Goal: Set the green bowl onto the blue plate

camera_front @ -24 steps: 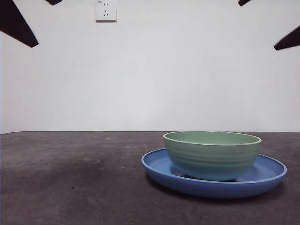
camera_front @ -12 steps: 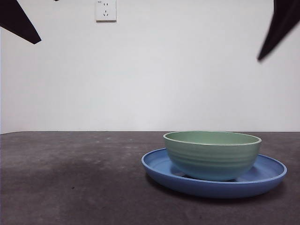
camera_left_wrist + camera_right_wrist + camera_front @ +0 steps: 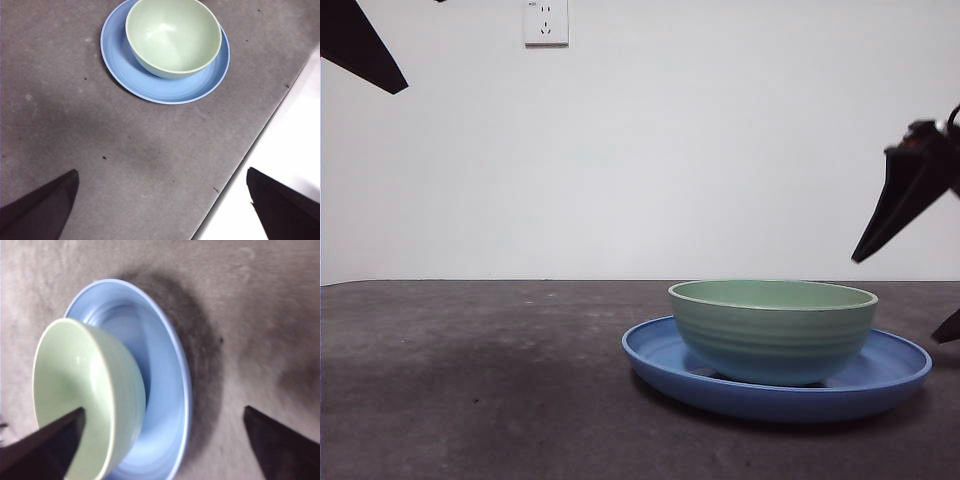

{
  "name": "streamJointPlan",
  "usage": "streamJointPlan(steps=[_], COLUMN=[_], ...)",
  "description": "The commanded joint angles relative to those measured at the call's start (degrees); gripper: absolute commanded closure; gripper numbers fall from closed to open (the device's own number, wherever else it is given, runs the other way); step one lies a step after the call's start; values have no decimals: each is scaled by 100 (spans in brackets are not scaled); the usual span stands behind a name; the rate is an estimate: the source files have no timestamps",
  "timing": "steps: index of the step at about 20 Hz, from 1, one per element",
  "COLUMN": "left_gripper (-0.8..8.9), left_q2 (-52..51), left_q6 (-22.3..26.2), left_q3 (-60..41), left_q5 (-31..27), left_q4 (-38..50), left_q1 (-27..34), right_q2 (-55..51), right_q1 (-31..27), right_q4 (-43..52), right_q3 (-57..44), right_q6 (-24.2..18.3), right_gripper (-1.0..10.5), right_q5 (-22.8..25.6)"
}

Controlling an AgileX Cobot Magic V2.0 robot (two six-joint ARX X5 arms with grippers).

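Note:
The green bowl (image 3: 772, 330) stands upright inside the blue plate (image 3: 895, 372) on the dark table, right of centre. My right gripper (image 3: 900, 300) is open and empty, low at the right edge, beside the bowl and plate and apart from them. In the right wrist view its jaws stand wide apart (image 3: 164, 409), with the bowl (image 3: 75, 385) in front of one jaw and the plate (image 3: 160, 370) between them. My left gripper (image 3: 161, 170) is open and empty, high above the table, looking down on the bowl (image 3: 172, 35) and plate (image 3: 125, 75). It shows as a black tip at the top left (image 3: 360, 50).
A white wall with a socket (image 3: 545, 22) stands behind the table. The table's edge (image 3: 250, 150) runs close to the plate in the left wrist view, with a white surface beyond it.
The right arm has come down from the top right corner to table height beside the plate. The bowl, plate and left arm have not moved.

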Motion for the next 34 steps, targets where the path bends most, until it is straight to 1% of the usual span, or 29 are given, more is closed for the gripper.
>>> streamJointPlan(steps=[1,3,5,6,9,12,17,22,24,27,28,29,32,33,34], left_gripper=[35,35,35,35,35,35,35,35,35,35,35,35,35,35,35], left_q2=[24,24,24,24,24,24,24,24,24,24,24,24,24,26,24], left_q6=[28,28,28,28,28,28,28,28,28,7,4,7,7,7,4], left_q3=[87,87,87,87,87,87,87,87,87,87,87,87,87,87,87], left_q5=[44,44,44,44,44,44,44,44,44,44,44,44,44,44,44], left_q4=[22,24,24,24,24,24,31,37,59,140,166,188,212,223,225], left_q1=[-42,-42,-42,-42,-42,-42,-42,-42,-42,-42,-42,-42,-42,-42,-42], right_q2=[387,549,627,667,734,737,785,1056,1167,1182,1182,1182,1182,1182,1182], right_q1=[-17,-17,-17,-24,-83,-168,-186,-149,-140,-31,17,90,238,258,258], right_q4=[247,396,498,549,623,660,675,748,791,835,837,852,855,855,857], right_q3=[90,90,90,90,90,90,90,90,90,90,90,90,90,90,90], right_q6=[-168,-168,-173,-168,-170,-170,-168,-160,-168,-164,-166,-166,-166,-166,-168], right_gripper=[537,537,552,595,631,699,701,701,702,705,725,745,748,769,824], right_q5=[-267,-452,-466,-452,-437,-435,-424,-468,-728,-704,-691,-608,-216,-85,-55])
